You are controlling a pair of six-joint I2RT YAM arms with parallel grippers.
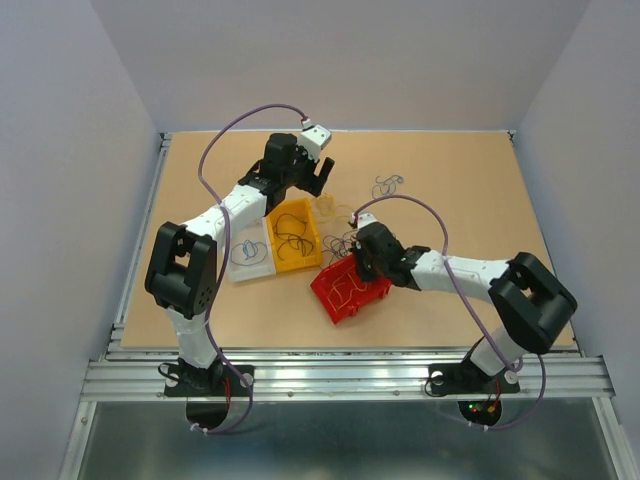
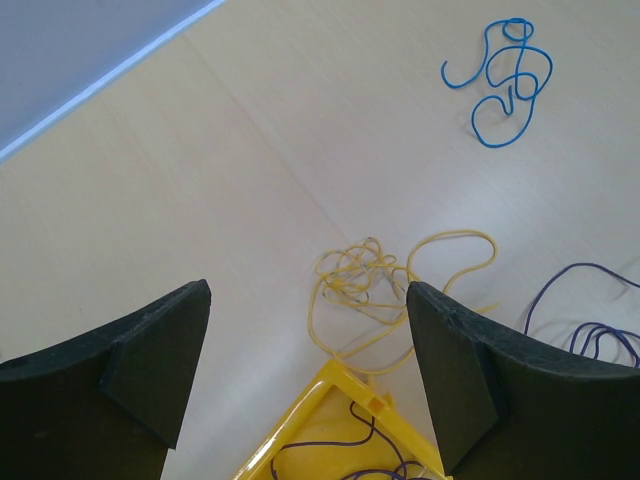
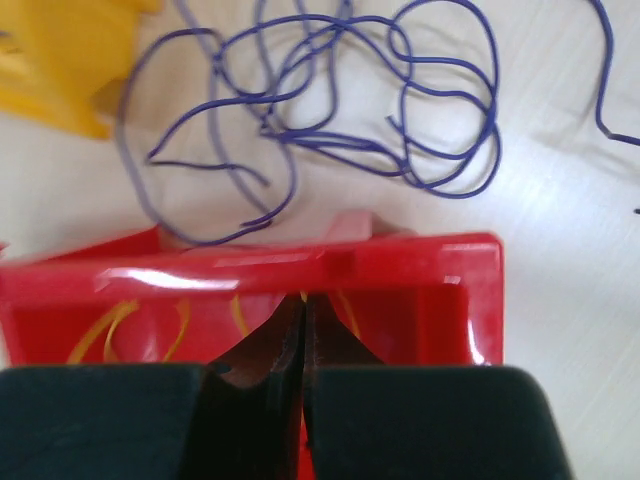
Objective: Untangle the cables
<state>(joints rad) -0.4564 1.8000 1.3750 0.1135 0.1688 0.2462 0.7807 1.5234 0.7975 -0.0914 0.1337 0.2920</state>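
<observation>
Mostly, the cables sprawl left to right.

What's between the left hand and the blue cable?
Left wrist view: a yellow cable tangle lies between the left hand and the blue cable, then bare table.

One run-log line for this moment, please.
left gripper open, facing yellow tangle beside yellow bin | right gripper shut over red bin, hold unclear | purple tangle, blue cable loose on table
</observation>
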